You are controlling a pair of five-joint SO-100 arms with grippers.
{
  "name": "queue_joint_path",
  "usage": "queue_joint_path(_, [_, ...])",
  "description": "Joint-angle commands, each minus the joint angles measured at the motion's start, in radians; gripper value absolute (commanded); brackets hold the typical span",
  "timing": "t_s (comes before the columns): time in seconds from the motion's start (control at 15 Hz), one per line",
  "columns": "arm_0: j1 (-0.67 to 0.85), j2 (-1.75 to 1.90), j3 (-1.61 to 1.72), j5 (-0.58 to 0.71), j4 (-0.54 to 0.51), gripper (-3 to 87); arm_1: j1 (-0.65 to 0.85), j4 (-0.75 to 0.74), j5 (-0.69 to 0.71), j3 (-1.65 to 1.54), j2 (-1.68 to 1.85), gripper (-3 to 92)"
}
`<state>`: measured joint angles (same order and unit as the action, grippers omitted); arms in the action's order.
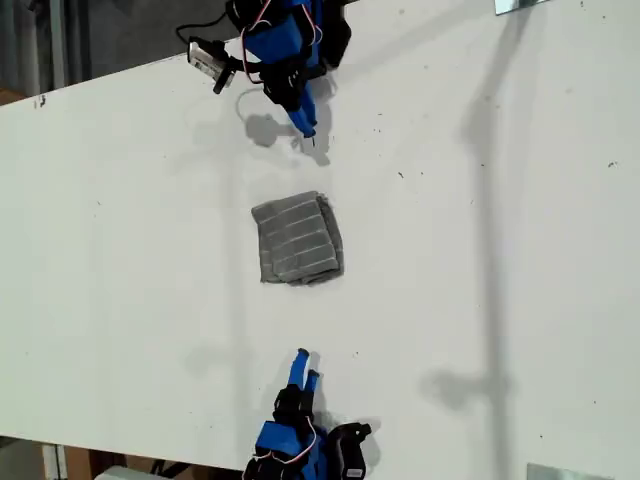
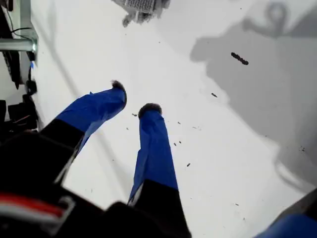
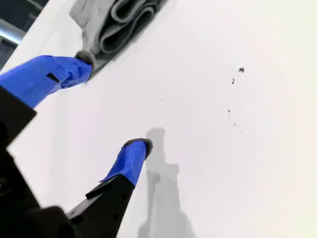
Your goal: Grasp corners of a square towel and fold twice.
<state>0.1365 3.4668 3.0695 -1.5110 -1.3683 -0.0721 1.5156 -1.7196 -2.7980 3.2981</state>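
The towel [image 1: 297, 239] lies folded into a small, thick, grey striped square on the white table [image 1: 480, 300], its layered edges showing. My first gripper [image 2: 132, 99] and my second gripper [image 3: 114, 101] rest near the towel on opposite sides, jaws parted, holding nothing.

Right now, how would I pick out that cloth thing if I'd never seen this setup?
Look at the big white table; near its middle, between the two blue arms at the exterior view's top and bottom edges, lies the towel. It is a small grey folded square with thin pale stripes, the only soft thing there, touched by neither tool.
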Motion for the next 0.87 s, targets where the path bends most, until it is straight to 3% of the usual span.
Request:
queue_joint_path(0.0, [-0.031, 0.002, 0.034, -0.026, 0.035, 28.2, -0.002, 0.014, 0.011, -0.002, -0.003, 11.9])
queue_joint_path(0.13, [-0.074, 0.002, 0.041, -0.049, 0.049, 27.5, 0.0, 0.014, 0.011, -0.002, -0.003, 11.9])
queue_joint_path(0.2, [-0.115, 0.002, 0.048, 0.066, 0.058, 27.2, 0.0, 0.014, 0.011, -0.002, -0.003, 11.9])
queue_joint_path(0.33, [-0.13, 0.003, 0.049, 0.505, 0.071, 25.8, 0.002, 0.014, 0.011, -0.002, -0.003, 11.9])
queue_joint_path(0.8, [-0.126, 0.003, 0.049, 0.463, 0.063, 20.1, 0.002, 0.014, 0.011, -0.002, -0.003, 11.9])
